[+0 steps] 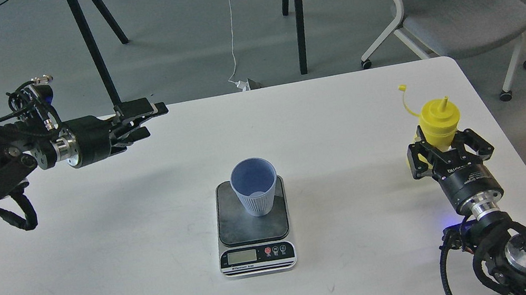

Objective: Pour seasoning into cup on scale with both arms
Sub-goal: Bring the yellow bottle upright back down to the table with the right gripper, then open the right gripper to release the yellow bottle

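Note:
The light blue ribbed cup (254, 187) stands upright on the dark platform of the scale (254, 231) at the table's middle. My right gripper (448, 151) at the right side of the table is shut on the yellow seasoning bottle (439, 122), held upright with its nozzle up and its tethered cap hanging open to the left. It is well to the right of the cup. My left gripper (151, 117) hovers over the table's far left edge, fingers pointing right, slightly apart and empty.
The white table (343, 118) carries only the scale and cup. Grey office chairs (452, 3) stand behind the right corner. Black stand legs (297, 13) and a white cable are on the floor beyond the far edge.

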{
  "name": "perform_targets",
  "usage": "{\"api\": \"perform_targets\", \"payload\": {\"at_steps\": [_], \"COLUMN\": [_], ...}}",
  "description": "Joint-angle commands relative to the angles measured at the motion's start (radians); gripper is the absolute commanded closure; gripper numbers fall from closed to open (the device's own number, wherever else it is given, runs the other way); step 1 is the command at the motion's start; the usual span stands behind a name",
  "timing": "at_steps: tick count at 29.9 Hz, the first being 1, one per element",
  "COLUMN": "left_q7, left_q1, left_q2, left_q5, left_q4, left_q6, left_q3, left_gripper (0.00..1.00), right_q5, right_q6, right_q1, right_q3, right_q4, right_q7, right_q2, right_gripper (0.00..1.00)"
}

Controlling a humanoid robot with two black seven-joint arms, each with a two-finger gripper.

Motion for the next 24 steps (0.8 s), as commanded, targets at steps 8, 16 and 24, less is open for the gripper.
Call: {"api": "perform_targets", "payload": {"at_steps": [8,16,24], "left_q7": [0.0,0.0,0.0], "left_q1": [0.001,0.006,0.006], "left_q2": [0.002,0.002,0.002], "left_q5": [0.0,0.002,0.002], "left_q4": [0.0,0.0,0.0], "left_q6": [0.0,0.0,0.0], "left_q3": [0.0,0.0,0.0], "left_gripper": [0.1,0.1,0.1], "right_q5": [-0.033,-0.043,-0.043], "right_q6": [0.0,0.0,0.0], "right_q1": [-0.002,-0.008,-0.027], "right_q3": [-0.02,-0.02,-0.02], "right_q4": [0.001,-0.003,-0.003], "right_q7": [0.0,0.0,-0.002], "right_q2": [0.028,0.028,0.027], "right_gripper": [0.94,0.63,0.0]}}
